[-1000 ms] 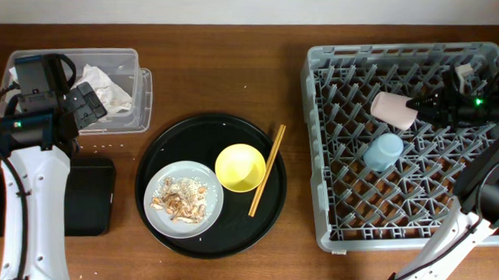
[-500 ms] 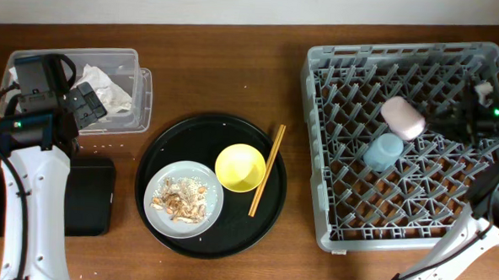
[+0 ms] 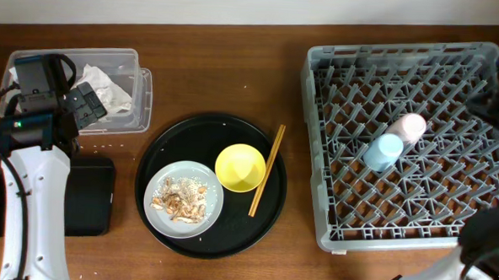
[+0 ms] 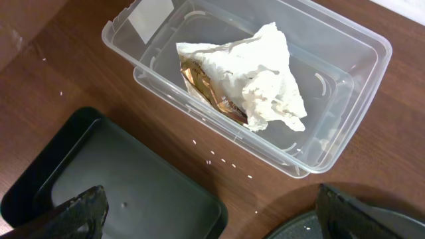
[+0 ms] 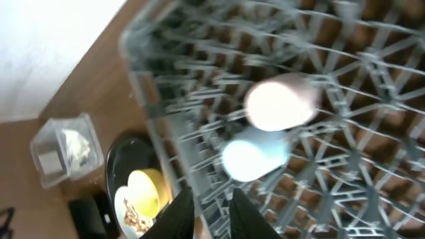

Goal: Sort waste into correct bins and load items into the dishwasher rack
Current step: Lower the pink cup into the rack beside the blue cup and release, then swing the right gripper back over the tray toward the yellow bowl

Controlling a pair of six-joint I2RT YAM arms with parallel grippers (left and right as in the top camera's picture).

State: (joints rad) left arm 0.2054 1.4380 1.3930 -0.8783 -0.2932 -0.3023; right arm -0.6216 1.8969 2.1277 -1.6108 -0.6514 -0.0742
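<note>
Left hand (image 4: 212, 216): wide open, empty, far left of dishwasher rack (image 3: 312, 160).
Right hand (image 5: 211, 212): narrowly parted, empty, over rack.
Pink cup (image 3: 410, 128): inside rack, just beside light-blue cup (image 3: 382, 151).
Round black tray (image 3: 182, 137): left of rack, bearing yellow bowl (image 3: 239, 167).

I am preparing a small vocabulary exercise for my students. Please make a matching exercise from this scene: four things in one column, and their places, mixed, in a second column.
Things:
1. pink cup
2. yellow bowl
3. crumpled napkin
4. food scraps

Places:
A. on the grey-white plate
B. in the clear box
C. in the dishwasher rack
D. directly on the round black tray

Pairs: 1-C, 2-D, 3-B, 4-A
</note>
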